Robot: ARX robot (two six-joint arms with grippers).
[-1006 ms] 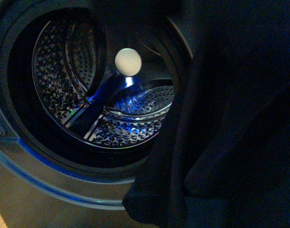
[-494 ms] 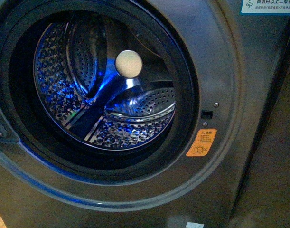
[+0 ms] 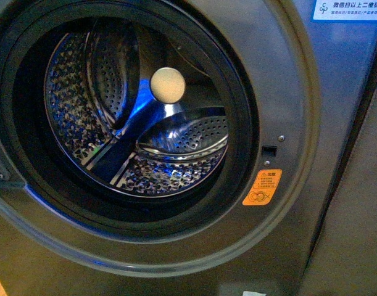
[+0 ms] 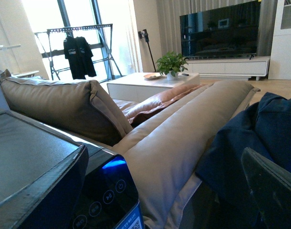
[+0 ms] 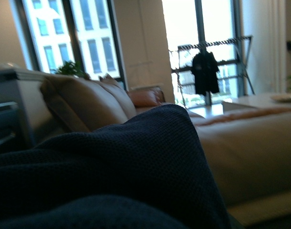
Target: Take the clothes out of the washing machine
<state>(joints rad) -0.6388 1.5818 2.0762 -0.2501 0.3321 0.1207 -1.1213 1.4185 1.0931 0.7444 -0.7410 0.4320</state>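
In the front view, the washing machine (image 3: 299,92) fills the whole picture. Its round opening has a thick dark rim (image 3: 240,123). Behind the rim the steel drum (image 3: 83,92) is wide and deep, with a cream knob (image 3: 167,84) at the middle of its back. An orange sticker (image 3: 262,187) sits just outside the rim, and the edge of the cabinet runs down close to the right border.

In the left wrist view, the left gripper (image 4: 164,162) is spread wide. Its two dark fingers (image 4: 271,191) stand far apart and nothing is between them. Past them I see the lit control panel (image 4: 107,191) of the machine and a beige sofa (image 4: 183,133), with open room beyond it up to a low white table (image 4: 135,83). The clothes (image 4: 259,129), dark navy, are bunched against the sofa just behind one finger, not between the two.

In the right wrist view, the clothes fill the lower half, very close to the camera. They cover the right gripper, so I cannot tell how far open it is or whether it holds them. Above the fabric, the sofa and tall windows (image 5: 197,43) are visible.
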